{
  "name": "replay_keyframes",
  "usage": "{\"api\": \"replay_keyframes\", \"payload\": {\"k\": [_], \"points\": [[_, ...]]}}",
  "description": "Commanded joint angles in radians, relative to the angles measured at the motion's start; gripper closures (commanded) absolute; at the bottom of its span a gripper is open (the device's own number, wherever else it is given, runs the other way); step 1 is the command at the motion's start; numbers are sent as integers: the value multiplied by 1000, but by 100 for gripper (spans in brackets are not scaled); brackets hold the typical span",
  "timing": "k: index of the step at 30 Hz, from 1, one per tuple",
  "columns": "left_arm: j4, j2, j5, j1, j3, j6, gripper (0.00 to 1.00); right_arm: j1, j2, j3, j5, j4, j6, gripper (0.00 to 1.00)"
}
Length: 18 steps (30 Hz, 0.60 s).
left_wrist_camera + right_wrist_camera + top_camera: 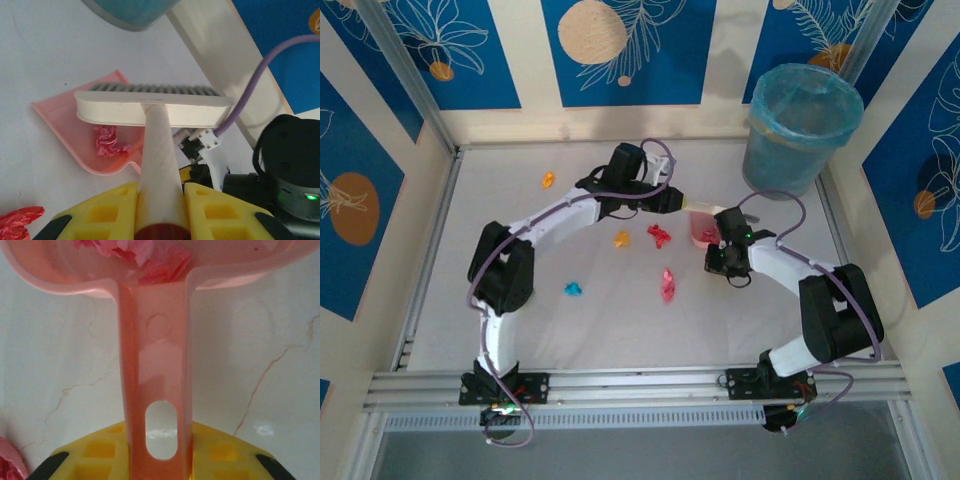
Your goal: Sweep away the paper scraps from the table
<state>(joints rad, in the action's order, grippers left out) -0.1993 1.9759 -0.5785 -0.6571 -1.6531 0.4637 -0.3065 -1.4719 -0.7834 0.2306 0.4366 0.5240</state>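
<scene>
Nearest you, crumpled scraps [668, 285] dot the smooth white table [620, 330]. Your right gripper [159, 450] clamps the flat handle of the glossy pink dustpan [60, 115]. Your left gripper [161, 200] squeezes the round cream handle of the brush [150, 107]. One pink wad lies in the dustpan. At far right stands a round bin [800, 125].

The table [620, 320] is viewed from above and behind the arm bases [505, 385], the top external camera aimed down toward the far wall [620, 60]. The left wrist view is taken close along the brush [155, 107], facing right and far onto the dustpan [60, 117]. The right wrist view is held very near the dustpan's handle [155, 355], facing left. The dustpan is shared by all three.
</scene>
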Motion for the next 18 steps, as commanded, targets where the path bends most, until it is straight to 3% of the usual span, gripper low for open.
{"api": "replay_keyframes", "payload": {"k": [1, 5, 18], "points": [[25, -60, -65, -2, 33, -11, 100, -1, 30, 24, 21, -9, 9, 100], [116, -101, -51, 12, 99, 49, 100, -14, 65, 48, 27, -40, 4, 100], [479, -292, 204, 24, 392, 151, 100, -20, 148, 118, 56, -127, 10, 100]]}}
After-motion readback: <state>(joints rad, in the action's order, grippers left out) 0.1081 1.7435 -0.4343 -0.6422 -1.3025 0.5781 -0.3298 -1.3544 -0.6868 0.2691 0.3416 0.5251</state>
